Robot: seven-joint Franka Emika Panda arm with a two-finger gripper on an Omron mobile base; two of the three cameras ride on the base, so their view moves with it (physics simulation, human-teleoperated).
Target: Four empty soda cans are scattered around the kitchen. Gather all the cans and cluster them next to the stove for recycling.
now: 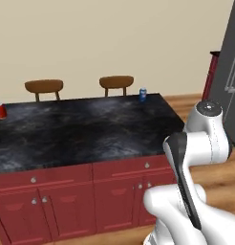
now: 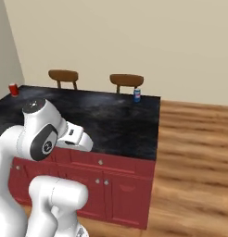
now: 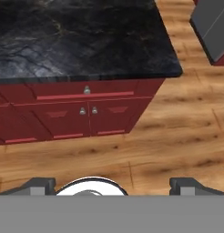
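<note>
Island first: black marbled top over dark red cabinets, facing the base square-on, likely parked there for reach across the slab. Beyond it, cream wall and two wooden chairs tucked against the far edge. Off to the right, a tall grey appliance over plank flooring. No stove to point at from this spot, so the drop-off place cannot be fixed yet.

Arm folded low in front of the cabinets, hand aimed down at the drawer fronts and floor, probably tucked for driving rather than reaching. Gripper spread wide, fingertips far apart at the bottom of the hand view, nothing between them.

Smallest last: blue and white can upright near the far right corner of the top, just before the right chair; red can upright at the far left end. Well apart from each other, both across the slab from the hand; blue one looks the easier first pick
</note>
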